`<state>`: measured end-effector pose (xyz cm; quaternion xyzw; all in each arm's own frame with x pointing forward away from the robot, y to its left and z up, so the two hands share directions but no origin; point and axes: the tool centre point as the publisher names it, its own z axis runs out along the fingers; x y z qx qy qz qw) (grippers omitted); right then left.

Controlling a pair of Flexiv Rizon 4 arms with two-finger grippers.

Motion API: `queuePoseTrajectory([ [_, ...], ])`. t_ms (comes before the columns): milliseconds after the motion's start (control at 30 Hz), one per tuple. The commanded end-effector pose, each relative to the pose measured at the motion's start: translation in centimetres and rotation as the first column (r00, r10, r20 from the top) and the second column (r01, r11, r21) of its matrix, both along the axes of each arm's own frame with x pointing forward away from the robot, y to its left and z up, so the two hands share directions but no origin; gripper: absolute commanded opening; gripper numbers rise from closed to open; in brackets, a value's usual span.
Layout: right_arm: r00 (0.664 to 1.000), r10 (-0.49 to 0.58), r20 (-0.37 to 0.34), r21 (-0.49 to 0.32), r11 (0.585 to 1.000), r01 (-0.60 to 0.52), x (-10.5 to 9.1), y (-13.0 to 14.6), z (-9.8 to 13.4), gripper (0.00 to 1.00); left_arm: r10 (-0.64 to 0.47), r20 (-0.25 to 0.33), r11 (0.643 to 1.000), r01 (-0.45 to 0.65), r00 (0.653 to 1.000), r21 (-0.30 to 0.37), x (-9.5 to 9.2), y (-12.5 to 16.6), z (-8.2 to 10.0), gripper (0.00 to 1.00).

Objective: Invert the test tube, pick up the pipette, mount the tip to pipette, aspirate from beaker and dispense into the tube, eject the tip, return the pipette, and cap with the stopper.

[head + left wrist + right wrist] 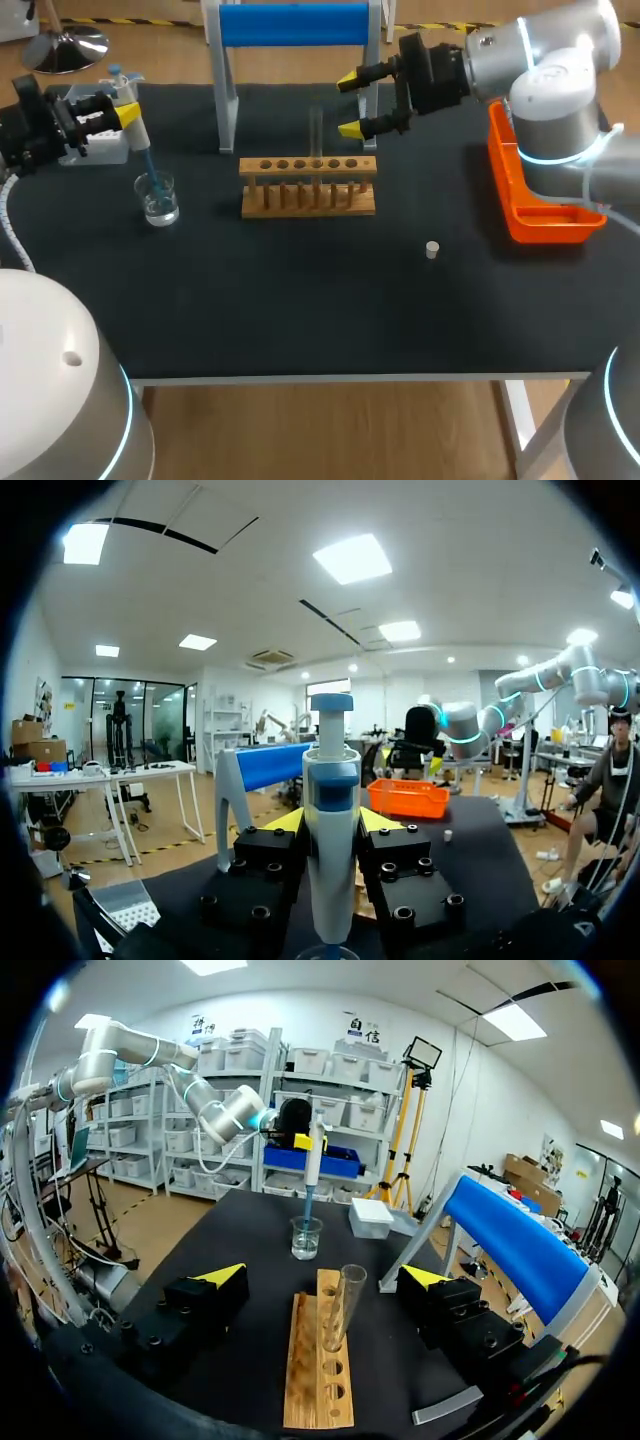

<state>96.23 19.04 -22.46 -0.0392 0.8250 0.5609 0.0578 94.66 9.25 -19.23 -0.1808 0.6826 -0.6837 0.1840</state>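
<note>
My left gripper [124,112] is shut on the white and blue pipette [140,138], holding it upright at the table's left. The pipette's blue tip [149,168] dips into the glass beaker [158,199] below. In the left wrist view the pipette [331,810] stands between the yellow fingertips [284,821]. A clear test tube [315,138] stands upright in the wooden rack [308,187]. My right gripper [352,103] hovers open behind the rack; in its own view the test tube [347,1305] is just ahead, between its spread fingers. The small pale stopper [432,249] lies on the mat right of the rack.
An orange tray [541,217] sits at the right edge under my right arm. A stand with a blue roll [293,24] rises behind the rack. A white box [101,149] rests beside the left gripper. The black mat [300,300] spreads in front of the rack.
</note>
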Motion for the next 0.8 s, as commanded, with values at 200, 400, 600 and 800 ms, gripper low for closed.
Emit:
queuePoseTrajectory([
  [200, 1.000, -0.003, -0.017, -0.006, 1.000, 0.003, 1.4, 0.7, -2.1, 1.00, -0.002, -0.001, 1.000, 0.002, 1.000, 0.000, -0.1, 0.1, 0.1, 0.00],
  [400, 1.000, -0.011, -0.028, -0.022, 1.000, 0.011, 1.9, 1.0, -3.3, 1.00, -0.002, -0.001, 1.000, 0.002, 1.000, 0.000, -0.1, 0.1, 0.1, 0.00],
  [600, 0.999, -0.011, -0.031, -0.036, 0.999, 0.010, 2.1, 1.8, -4.4, 1.00, -0.002, -0.001, 1.000, 0.002, 1.000, 0.000, -0.1, 0.1, 0.1, 0.00],
  [800, 0.999, -0.013, -0.031, -0.051, 0.999, 0.011, 2.8, 2.5, -5.3, 1.00, -0.002, -0.001, 1.000, 0.002, 1.000, 0.000, -0.1, 0.1, 0.1, 0.00],
])
